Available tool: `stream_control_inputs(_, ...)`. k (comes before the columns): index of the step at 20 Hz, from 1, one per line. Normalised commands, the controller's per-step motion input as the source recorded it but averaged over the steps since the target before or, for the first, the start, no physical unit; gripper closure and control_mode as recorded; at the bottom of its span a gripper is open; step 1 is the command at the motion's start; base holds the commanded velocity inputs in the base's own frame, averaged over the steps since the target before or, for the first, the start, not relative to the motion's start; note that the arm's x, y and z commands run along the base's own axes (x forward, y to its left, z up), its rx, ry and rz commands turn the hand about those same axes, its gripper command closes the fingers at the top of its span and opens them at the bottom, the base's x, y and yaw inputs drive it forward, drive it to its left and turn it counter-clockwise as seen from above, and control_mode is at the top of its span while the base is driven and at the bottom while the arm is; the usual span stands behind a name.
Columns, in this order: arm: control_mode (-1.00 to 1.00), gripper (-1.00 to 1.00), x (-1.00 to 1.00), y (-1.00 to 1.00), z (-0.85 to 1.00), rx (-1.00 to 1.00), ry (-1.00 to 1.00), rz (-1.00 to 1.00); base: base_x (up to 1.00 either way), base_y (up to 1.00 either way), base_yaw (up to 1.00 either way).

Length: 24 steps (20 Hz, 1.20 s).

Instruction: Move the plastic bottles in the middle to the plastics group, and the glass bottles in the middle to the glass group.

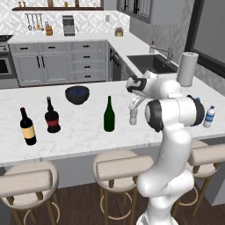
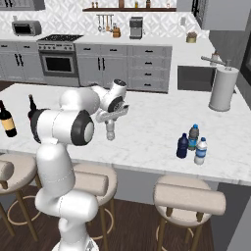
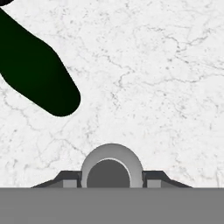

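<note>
No lettering was legible: one dark bottle (image 1: 27,126) wore a yellow-tan label, its round-bellied neighbour (image 1: 52,116) a red one. The white marble counter (image 1: 79,132) also carried a dark bowl (image 1: 77,94), contents unclear. The hand (image 2: 111,133) was clamped on the clear greyish bottle (image 1: 133,115), just beside the green bottle (image 1: 109,115). The blue-capped plastics (image 2: 195,143) stood well apart.
</note>
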Motion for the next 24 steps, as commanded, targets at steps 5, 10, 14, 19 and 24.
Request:
stream_control_inputs(5,-1.0,1.0,-0.39,-0.76,0.21,0.05,-0.01,-0.2,0.0,0.0,0.0)
stream_control_inputs(10,-1.0,1.0,-0.29,-0.69,0.15,0.01,-0.08,-0.2,0.0,0.0,0.0)
stream_control_inputs(14,-1.0,1.0,-0.03,-0.64,0.31,0.0,-0.02,-0.21,0.0,0.0,0.0)
stream_control_inputs(19,-1.0,1.0,0.0,-0.69,0.14,0.0,0.01,-0.25,0.0,0.0,0.0)
stream_control_inputs(24,-1.0,1.0,0.0,-0.65,0.0,-0.01,0.09,-0.26,0.0,0.0,0.0)
